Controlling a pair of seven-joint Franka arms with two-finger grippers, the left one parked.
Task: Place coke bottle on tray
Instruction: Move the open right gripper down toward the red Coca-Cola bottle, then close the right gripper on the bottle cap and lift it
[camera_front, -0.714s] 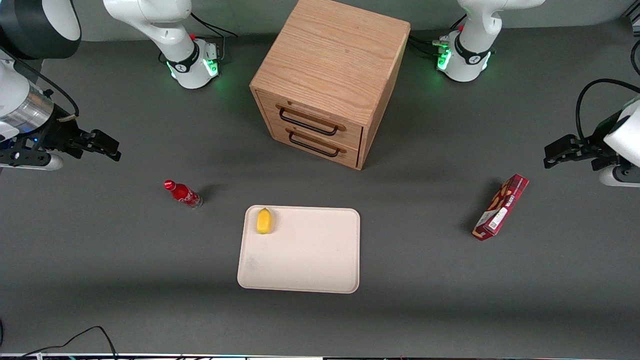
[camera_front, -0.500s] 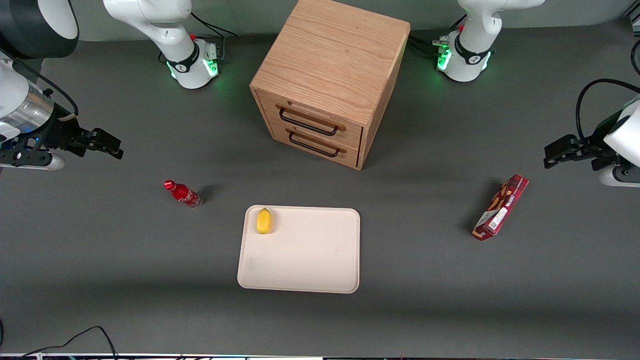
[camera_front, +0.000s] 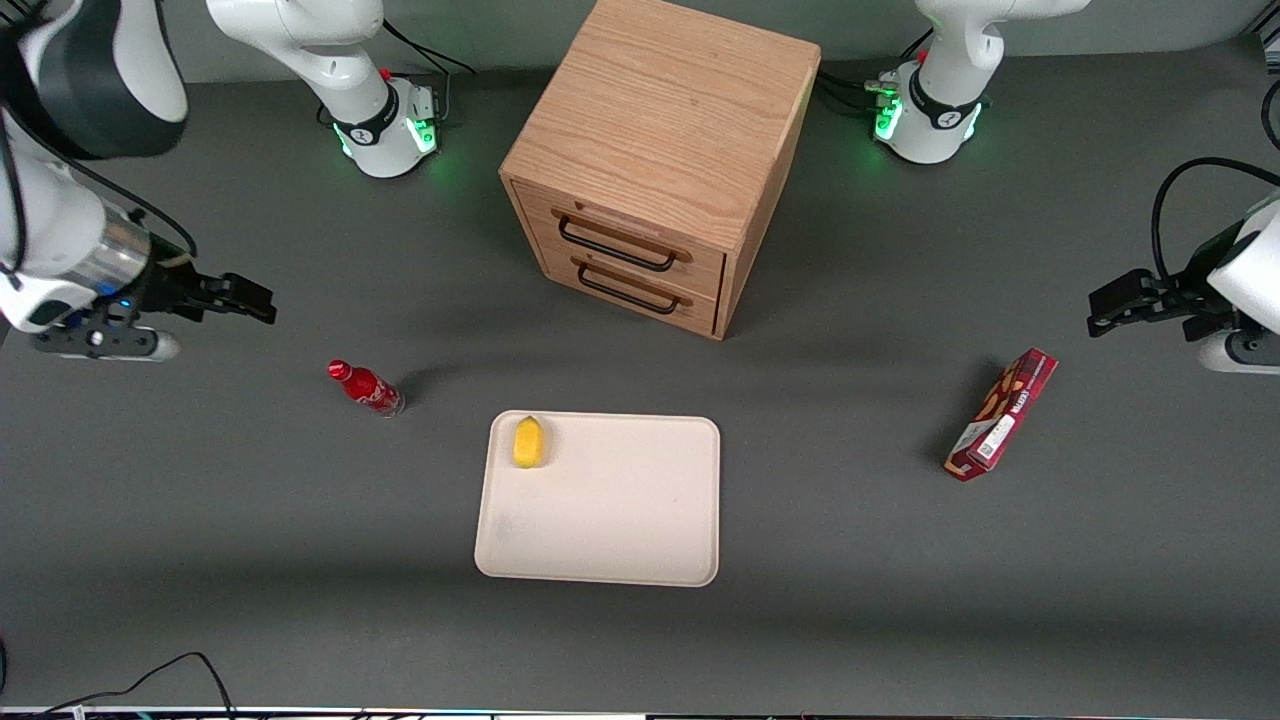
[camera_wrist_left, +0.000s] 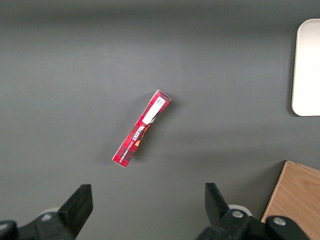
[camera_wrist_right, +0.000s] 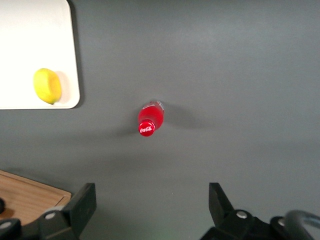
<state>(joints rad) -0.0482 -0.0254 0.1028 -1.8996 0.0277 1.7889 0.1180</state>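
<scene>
Front view: the coke bottle (camera_front: 365, 388) is seen upright on the table, near the tray (camera_front: 620, 520) but off it. The gripper (camera_front: 255, 302) is held above the table, apart from the bottle, unloaded.

Right wrist view: the fingers (camera_wrist_right: 82, 205) are seen spread wide. A lemon (camera_wrist_right: 47, 85) is noted on the tray. An off-centre descent is judged likely to topple the slim bottle.

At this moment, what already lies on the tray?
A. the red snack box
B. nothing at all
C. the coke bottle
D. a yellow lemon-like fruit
D: a yellow lemon-like fruit lies in a corner of the tray, while the coke bottle stands on the table off the tray, and the open gripper hangs apart from the bottle, toward the working arm's end.
</scene>
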